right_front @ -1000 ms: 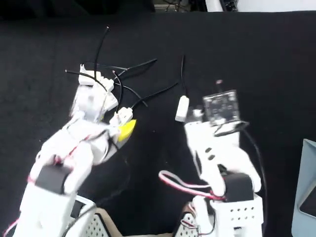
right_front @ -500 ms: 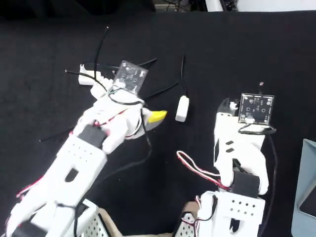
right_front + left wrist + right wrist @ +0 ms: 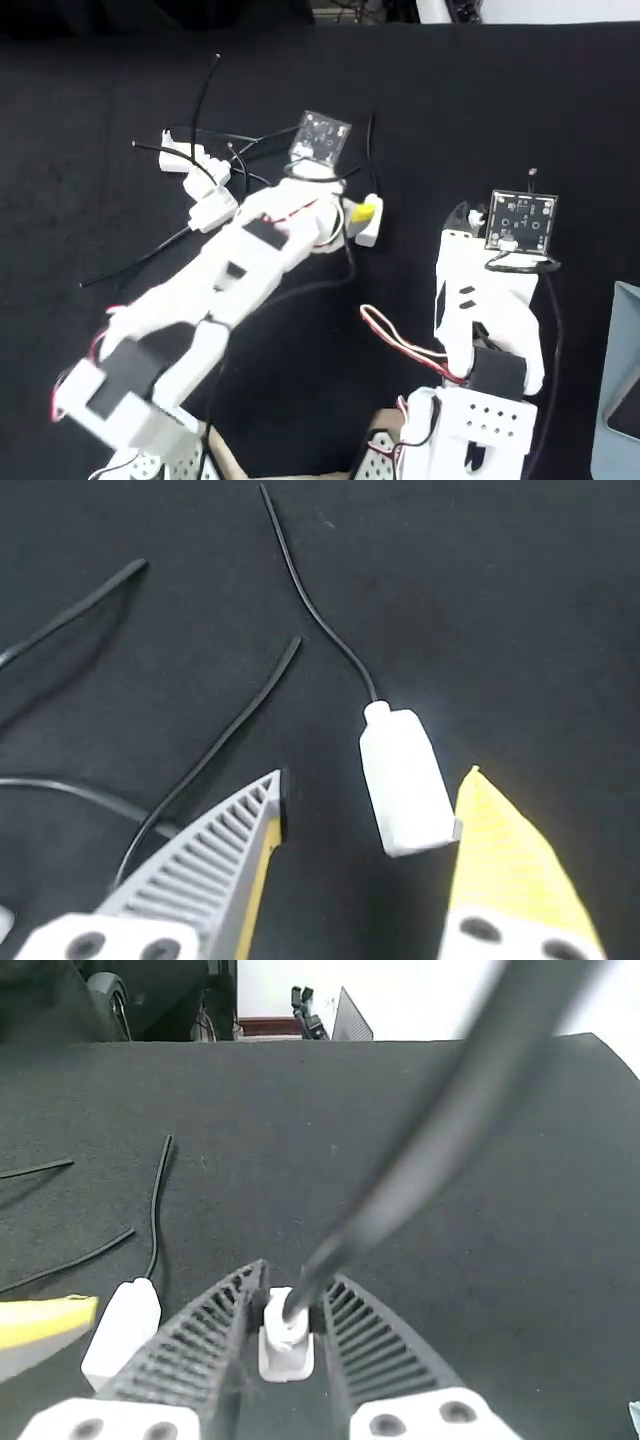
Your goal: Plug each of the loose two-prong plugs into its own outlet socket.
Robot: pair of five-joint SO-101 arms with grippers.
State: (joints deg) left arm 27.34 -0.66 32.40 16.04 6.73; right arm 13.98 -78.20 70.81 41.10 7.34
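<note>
Black cloth (image 3: 520, 100) covers the table, and on it the left gripper (image 3: 375, 774) hangs with its fingers spread wide around a loose white plug (image 3: 403, 780). The plug lies flat in the gap, far nearer the yellow finger (image 3: 500, 860) than the ribbed grey finger (image 3: 215, 855); its blunt end sits right against the yellow tip, though I cannot say whether they touch. Its thin black cord (image 3: 310, 610) runs out past the fingertips, away from the gripper. Another loose black cord (image 3: 215, 765) lies slantwise just outside the ribbed finger. The right gripper (image 3: 295, 1278) has its two ribbed fingers closed on a second white plug (image 3: 283, 1345), which stands pinched between them with its own thick black cable (image 3: 440, 1120) rising from the gap. The first plug rests on the cloth just outside the right gripper's fingers. Well beyond the left gripper's ribbed finger, a cluster of white pieces (image 3: 205, 195) lies tangled in black cords; I cannot tell whether these are the sockets.
</note>
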